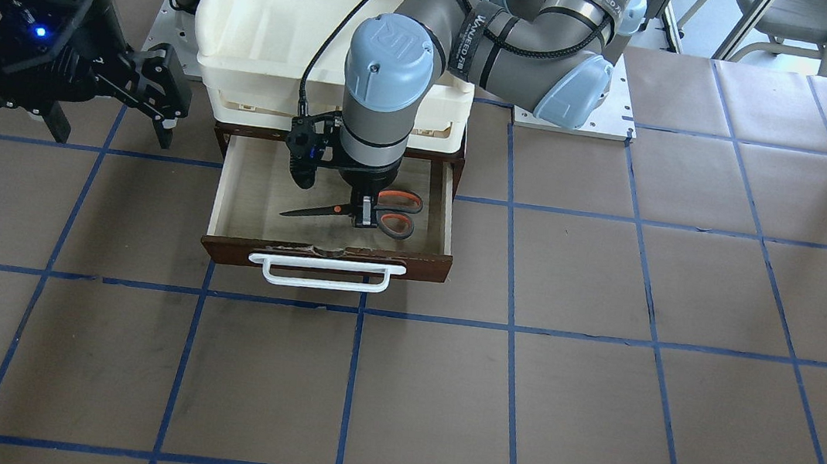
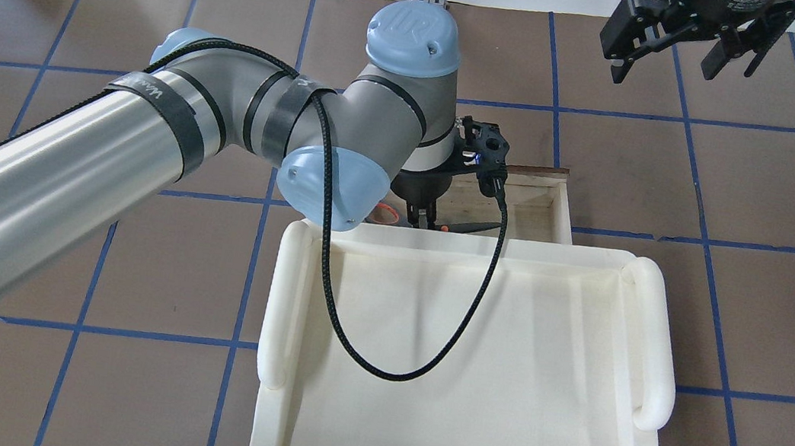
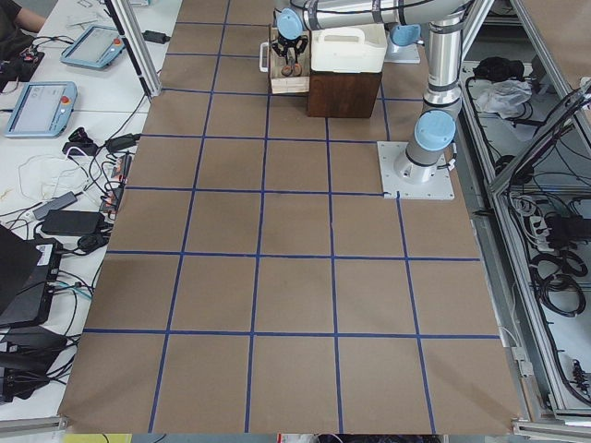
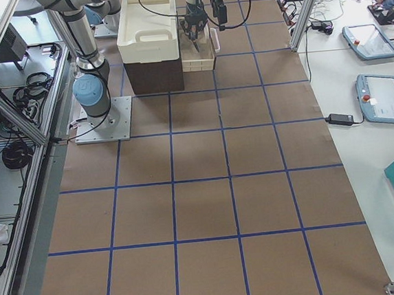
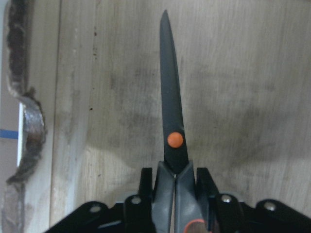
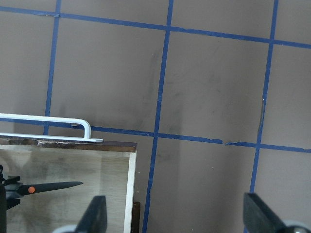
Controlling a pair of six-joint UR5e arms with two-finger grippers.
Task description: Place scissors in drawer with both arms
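Left wrist-mounted view shows the scissors [image 5: 171, 97] up close. The dark blades are shut to a sharp point, with an orange dot where they join. The exterior front-facing view shows what this one cuts off: grey handles with orange-red loops inside. The scissors are in the open drawer [image 1: 325, 257], near the middle, low over its pale wood floor. The left gripper [image 1: 364, 215] points straight down, clamped on the scissors just behind the dot. The right gripper [image 1: 111, 131] hangs above the table on the robot's right of the drawer, with its fingers wide apart.
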